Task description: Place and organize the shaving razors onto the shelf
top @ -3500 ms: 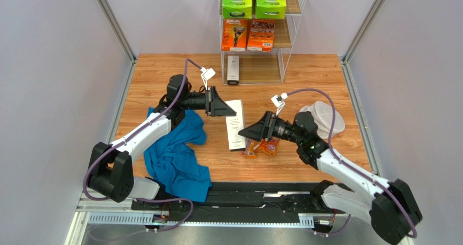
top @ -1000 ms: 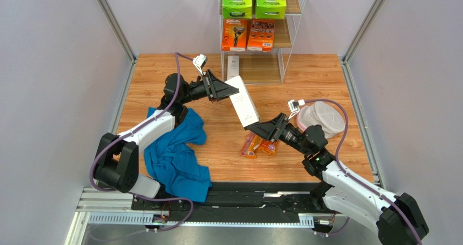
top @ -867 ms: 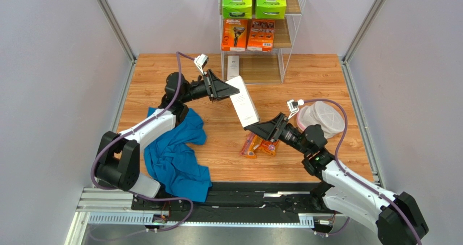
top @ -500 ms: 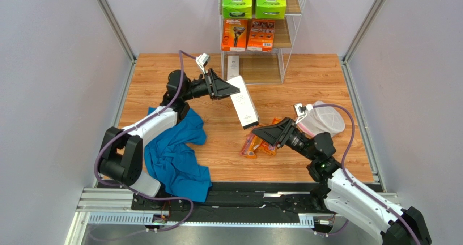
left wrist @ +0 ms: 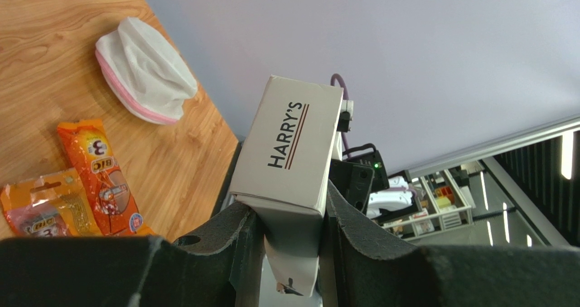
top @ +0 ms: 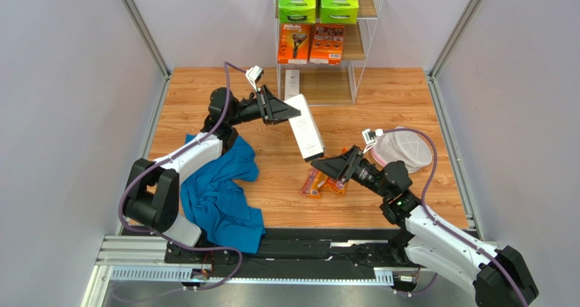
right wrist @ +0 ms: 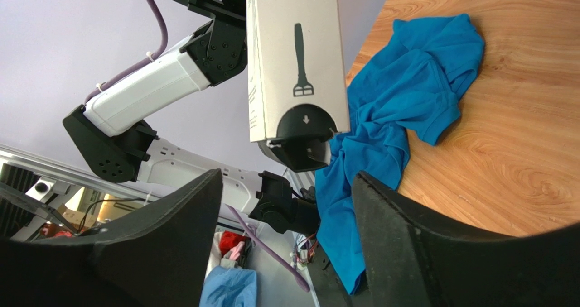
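- wooden table (top: 204, 89): walled on three sides, both arm bases at the near edge.
- shelf (top: 329, 88): stands at the far edge, centre; white wire with wooden tiers.
- blue cloth (top: 221, 191): crumpled on the near-left part of the table, partly under the left arm.
- round white mesh item (top: 405, 147): pink rim, lying on the right side just beyond the right wrist.
- left gripper (left wrist: 289, 215): clamped on one end of a slim white box (top: 304, 127), a finger pressed to each side. the box is off the table and slants from in front of the shelf down toward the right arm.
- right gripper (right wrist: 287, 178): jaws spread wide with nothing between them. they sit just below the free end of the slim white box; cannot tell if they touch it.
- two black boxes with lime-green ends (top: 297, 5): side by side on the highest tier in view.
- two orange boxes (top: 293, 43): side by side on the middle tier.
- two orange blister packs (top: 314, 183): flat on the table, touching, right by the right gripper.
- second slim white box (top: 292, 83): lying on the left part of the lowest tier, long side running front to back.
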